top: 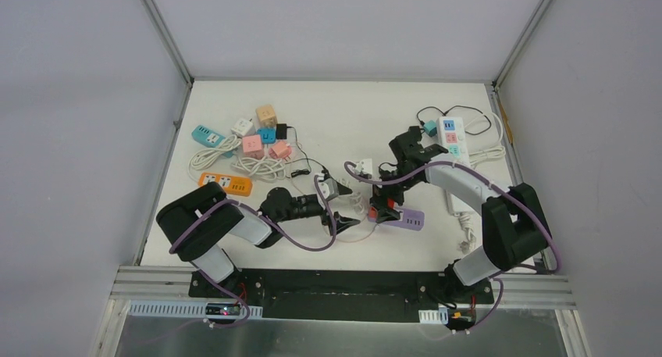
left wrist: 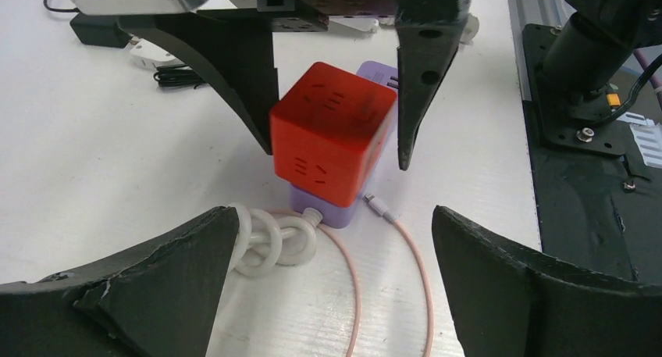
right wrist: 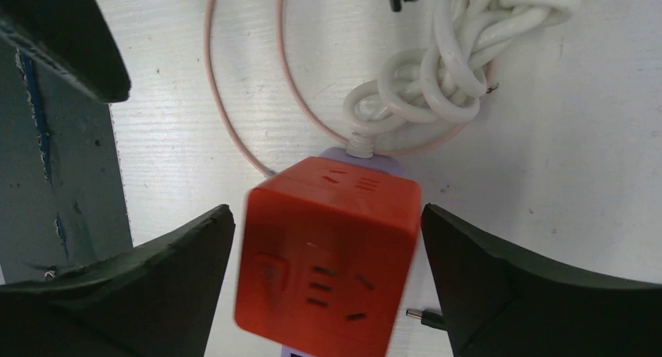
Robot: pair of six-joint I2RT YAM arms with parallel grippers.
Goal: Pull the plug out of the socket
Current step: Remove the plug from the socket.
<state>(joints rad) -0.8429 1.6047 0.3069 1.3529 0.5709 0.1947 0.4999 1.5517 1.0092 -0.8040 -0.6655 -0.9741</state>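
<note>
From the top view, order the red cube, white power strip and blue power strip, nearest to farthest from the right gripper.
1. red cube, at the right gripper.
2. white power strip, back right.
3. blue power strip, far left.

White-linked, black-jointed arms [top: 250, 228] carry purple cables [top: 311, 249] and black pincers [left wrist: 334, 215].

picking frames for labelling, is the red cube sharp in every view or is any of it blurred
Left wrist: the red cube is crisp, its socket slots readable, with a soft shadow beside it. Right wrist: the cube is smeared along its left edge, likely motion blur, while the white cable is sharp. Top external: even light, no glare, but the cube is too small for detail.
</note>
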